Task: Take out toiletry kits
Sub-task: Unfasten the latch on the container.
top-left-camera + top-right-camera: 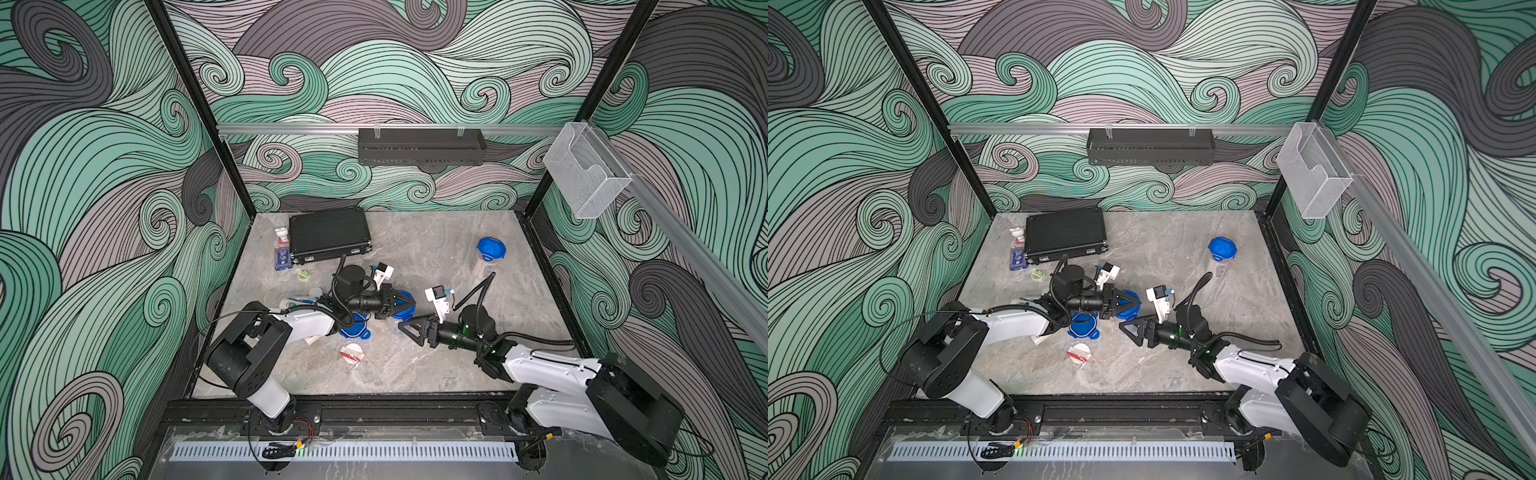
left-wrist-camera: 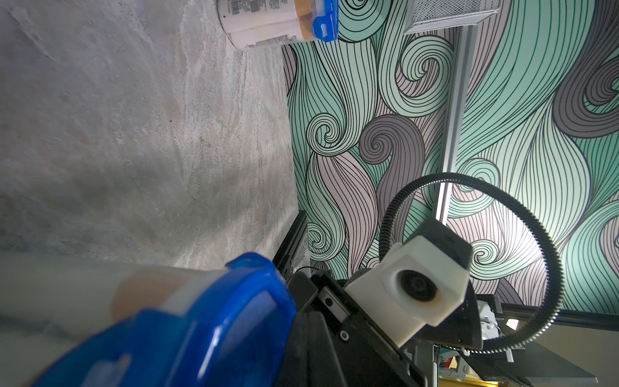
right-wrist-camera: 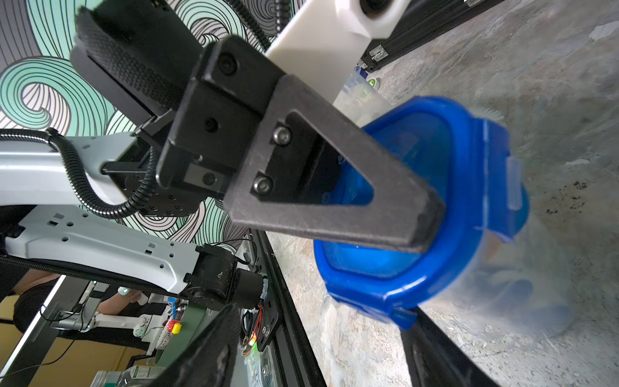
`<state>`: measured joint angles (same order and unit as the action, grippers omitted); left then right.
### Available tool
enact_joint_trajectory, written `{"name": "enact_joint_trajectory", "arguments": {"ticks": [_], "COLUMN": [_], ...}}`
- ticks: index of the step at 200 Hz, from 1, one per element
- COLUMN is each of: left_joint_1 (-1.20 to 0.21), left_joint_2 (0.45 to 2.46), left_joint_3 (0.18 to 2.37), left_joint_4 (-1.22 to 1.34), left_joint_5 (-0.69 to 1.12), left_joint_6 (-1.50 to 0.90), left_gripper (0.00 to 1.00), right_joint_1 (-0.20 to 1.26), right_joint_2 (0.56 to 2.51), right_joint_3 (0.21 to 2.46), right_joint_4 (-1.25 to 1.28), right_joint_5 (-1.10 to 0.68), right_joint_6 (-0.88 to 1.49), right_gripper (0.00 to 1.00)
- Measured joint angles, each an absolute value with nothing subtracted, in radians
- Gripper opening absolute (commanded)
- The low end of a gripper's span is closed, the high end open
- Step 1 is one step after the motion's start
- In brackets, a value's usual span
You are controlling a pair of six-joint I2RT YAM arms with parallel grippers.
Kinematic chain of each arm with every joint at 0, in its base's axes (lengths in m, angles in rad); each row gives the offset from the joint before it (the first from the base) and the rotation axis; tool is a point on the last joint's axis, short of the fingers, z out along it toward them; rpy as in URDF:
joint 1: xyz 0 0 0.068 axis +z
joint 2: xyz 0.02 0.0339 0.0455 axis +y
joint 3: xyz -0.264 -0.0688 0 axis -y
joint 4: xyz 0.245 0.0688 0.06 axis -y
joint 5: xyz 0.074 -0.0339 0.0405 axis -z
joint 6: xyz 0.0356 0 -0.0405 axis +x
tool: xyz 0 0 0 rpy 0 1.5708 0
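Near the middle of the table [image 1: 436, 249], in both top views, the left gripper [image 1: 409, 306] is seen closed tight on nothing, against the top of a blue lid [image 1: 411, 297]. The right gripper [image 1: 409, 334] is spread wide just beside that lid, with nothing between its fingers. A round white packet [image 1: 352, 353] and a loose lid [image 1: 353, 330] are found nearer the front, below the left arm. A second tub [image 1: 484, 266] is stood well apart at the right.

From the left wrist, the same lid is shown fitted on a clear tub [image 2: 83, 288], inside which only a blurred tan shape is made out. White bottles [image 2: 264, 26] are packed in the far tub.

From the right wrist, the lid [image 3: 452, 167] is seen at the fingertip [image 3: 428, 217].
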<state>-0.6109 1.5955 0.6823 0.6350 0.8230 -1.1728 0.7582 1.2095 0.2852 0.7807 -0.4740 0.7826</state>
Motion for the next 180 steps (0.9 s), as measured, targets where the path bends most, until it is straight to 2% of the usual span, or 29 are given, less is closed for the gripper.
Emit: {"name": "enact_joint_trajectory", "arguments": {"ticks": [87, 180], "left_joint_1": [-0.611, -0.617], "left_joint_2": [1.604, 1.622], "left_joint_3": [0.684, 0.71], "left_joint_4": [0.646, 0.632], "left_joint_5": [0.823, 0.823], "left_joint_6": [-1.172, -1.161], "left_gripper": [0.0, 0.0], "right_joint_1": [0.758, 0.757], "right_joint_2": [1.208, 1.211], "right_joint_3": [0.234, 0.233], "right_joint_4": [0.892, 0.9], "right_joint_5": [-0.499, -0.558], "right_joint_6": [0.816, 0.763], "right_gripper": [0.79, 0.8]}}
